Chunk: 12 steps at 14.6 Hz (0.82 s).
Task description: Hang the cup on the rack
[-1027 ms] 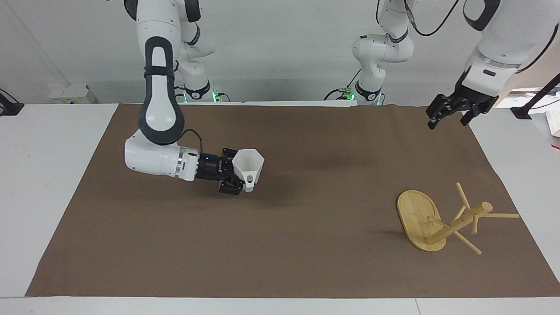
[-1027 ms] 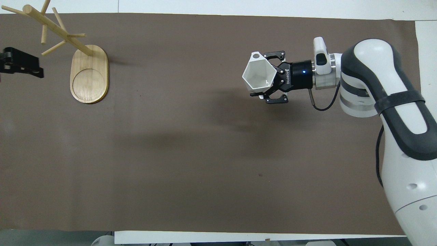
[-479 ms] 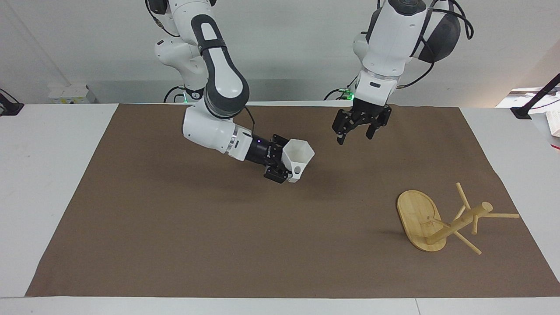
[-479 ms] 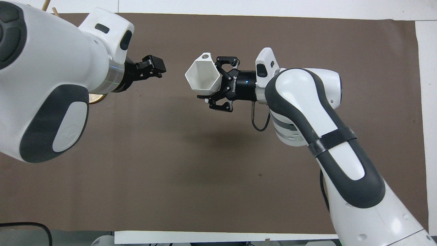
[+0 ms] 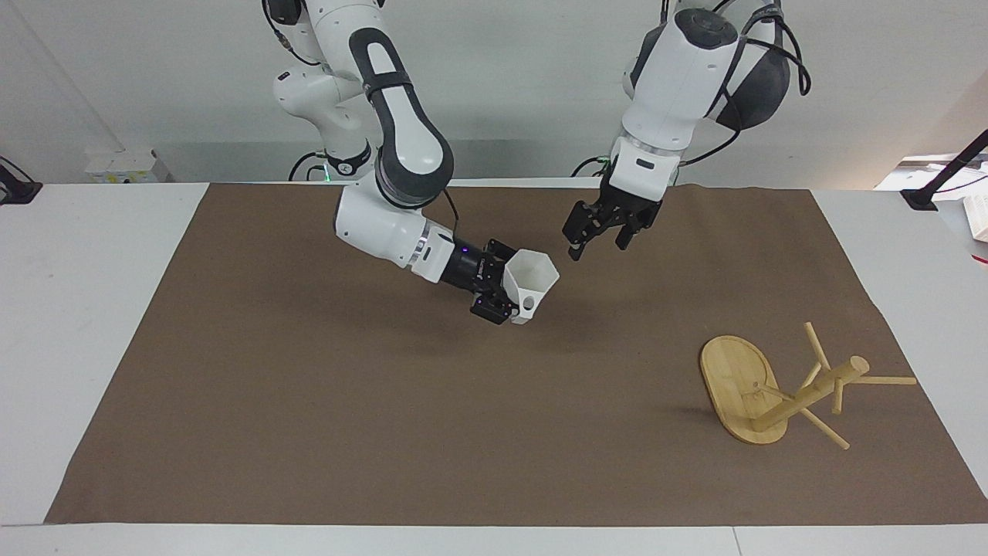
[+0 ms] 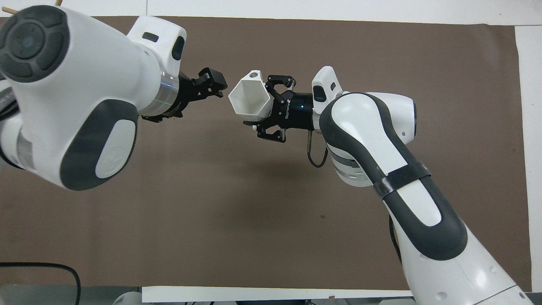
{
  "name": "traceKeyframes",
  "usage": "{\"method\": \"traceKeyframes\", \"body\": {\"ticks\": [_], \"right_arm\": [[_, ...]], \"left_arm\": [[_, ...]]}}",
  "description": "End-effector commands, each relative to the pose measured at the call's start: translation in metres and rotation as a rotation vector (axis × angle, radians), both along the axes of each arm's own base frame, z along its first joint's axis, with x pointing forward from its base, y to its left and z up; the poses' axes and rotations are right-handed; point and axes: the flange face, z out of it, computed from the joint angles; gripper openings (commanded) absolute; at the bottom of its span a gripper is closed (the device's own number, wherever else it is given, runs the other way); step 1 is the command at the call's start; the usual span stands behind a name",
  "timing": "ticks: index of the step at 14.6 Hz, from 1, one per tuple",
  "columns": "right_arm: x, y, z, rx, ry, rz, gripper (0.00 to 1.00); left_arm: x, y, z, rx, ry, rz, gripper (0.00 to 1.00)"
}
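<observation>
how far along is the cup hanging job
Done: the cup is off the table, held in the air by the right gripper over the middle of the brown mat. In hand: the left gripper, open, is close beside the cup's rim without touching it, which looks like a handover setting up. Left: getting the cup to the rack at the left arm's end and hanging it; the pegs are bare.

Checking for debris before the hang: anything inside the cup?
Nothing visible: the cup, held in the right tool above the brown mat, shows bare white inner walls. Its narrow bottom faces away in both views, so that part stays unseen.
</observation>
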Motion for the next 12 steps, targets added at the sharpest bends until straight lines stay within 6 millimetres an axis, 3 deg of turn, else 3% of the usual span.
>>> {"method": "traceKeyframes", "body": {"ticks": [1, 4, 5, 6, 9, 12], "right_arm": [[-0.005, -0.005, 0.000, 0.010, 0.011, -0.026, 0.31], [-0.007, -0.004, -0.002, 0.009, 0.014, -0.022, 0.32], [-0.007, -0.005, -0.002, 0.007, 0.015, -0.024, 0.32], [-0.007, -0.005, -0.002, 0.007, 0.015, -0.024, 0.32], [-0.008, -0.006, -0.004, 0.007, 0.018, -0.024, 0.32], [-0.008, -0.006, -0.004, 0.006, 0.019, -0.024, 0.34]], "left_arm": [[-0.003, -0.026, -0.011, -0.027, -0.008, 0.037, 1.00], [-0.001, -0.037, -0.025, -0.056, 0.007, 0.049, 0.98], [-0.008, -0.047, -0.026, -0.055, 0.015, 0.033, 0.59], [-0.009, -0.049, -0.029, -0.063, 0.019, 0.069, 0.01], [0.003, -0.051, -0.037, -0.106, -0.028, 0.113, 0.00], [0.000, -0.051, -0.041, -0.100, -0.022, 0.105, 0.00]]}}
